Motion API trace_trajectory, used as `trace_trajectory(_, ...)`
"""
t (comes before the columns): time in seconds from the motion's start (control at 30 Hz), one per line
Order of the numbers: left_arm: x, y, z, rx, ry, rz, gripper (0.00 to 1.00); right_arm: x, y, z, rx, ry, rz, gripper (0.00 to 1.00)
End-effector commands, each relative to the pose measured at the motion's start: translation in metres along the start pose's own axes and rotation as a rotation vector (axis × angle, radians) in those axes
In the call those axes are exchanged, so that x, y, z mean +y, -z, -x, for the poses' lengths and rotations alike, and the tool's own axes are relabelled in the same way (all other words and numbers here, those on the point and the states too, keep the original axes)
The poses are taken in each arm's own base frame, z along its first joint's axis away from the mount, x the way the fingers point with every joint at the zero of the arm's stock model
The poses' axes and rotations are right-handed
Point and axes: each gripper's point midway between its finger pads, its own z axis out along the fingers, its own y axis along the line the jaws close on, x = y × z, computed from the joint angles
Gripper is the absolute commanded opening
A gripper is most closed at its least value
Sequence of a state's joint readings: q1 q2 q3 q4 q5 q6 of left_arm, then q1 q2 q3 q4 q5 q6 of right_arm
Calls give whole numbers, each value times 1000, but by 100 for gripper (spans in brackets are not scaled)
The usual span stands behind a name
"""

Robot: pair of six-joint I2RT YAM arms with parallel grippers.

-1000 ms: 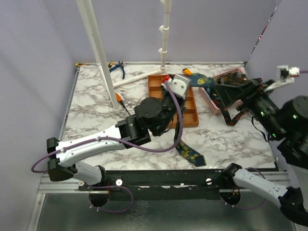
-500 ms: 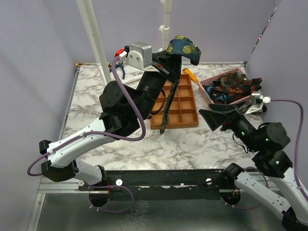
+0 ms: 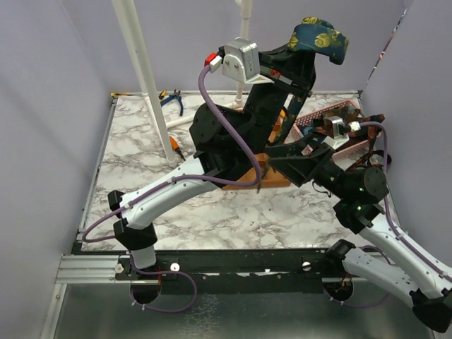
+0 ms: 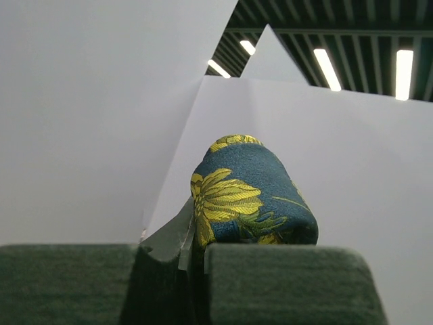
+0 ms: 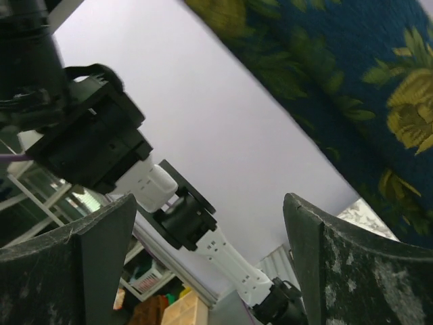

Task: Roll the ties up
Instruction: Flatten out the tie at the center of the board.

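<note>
A white marble-patterned table (image 3: 141, 169), boxed in by lavender walls (image 3: 42, 106) and crossed by a white pipe frame (image 3: 141, 70). The left gripper (image 3: 300, 56), raised high over the far right, is pinched tight on a teal tie (image 3: 321, 39) with yellow flowers, whose tail hangs toward the orange tray (image 3: 277, 181). Below it the right gripper (image 3: 293, 161) gapes wide, holding nothing. Only the overhead view shows the other ties (image 3: 349, 127) heaped in the pink basket (image 3: 335, 107) at far right. The left wrist view alone catches ceiling light strips (image 4: 328, 68). The right wrist view looks up at the tie's print.
</note>
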State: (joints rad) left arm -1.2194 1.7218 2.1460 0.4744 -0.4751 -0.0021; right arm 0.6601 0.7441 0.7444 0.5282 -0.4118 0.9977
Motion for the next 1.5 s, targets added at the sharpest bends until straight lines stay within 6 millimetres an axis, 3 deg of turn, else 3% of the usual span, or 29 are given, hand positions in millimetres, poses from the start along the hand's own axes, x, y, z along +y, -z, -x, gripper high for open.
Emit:
trace_trajectory(0.0,-28,-12,31,-99,140,-98,0,3,-14,17,-79,-130,21,93)
trace_trajectory(0.2,-38,-16,41,-128,193,-126,0,-18,-32,39,-183,-212,-78,91)
trace_trajectory(0.37,-33,-9,40,-104,176,-109,0,-56,-2,57,-381,-217,-263,94)
trace_trajectory(0.5,-11,-7,44,-105,117,0,0,-67,20,58,-425,-181,-343,97)
trace_trajectory(0.7,18,-10,37,-118,43,163,0,-67,29,54,-429,-188,-338,99)
trace_trajectory(1.07,21,-23,9,-170,97,228,0,-49,35,68,-500,-229,-279,100)
trace_trajectory(1.47,34,-31,17,-285,200,223,0,-24,25,71,-474,-385,-168,100)
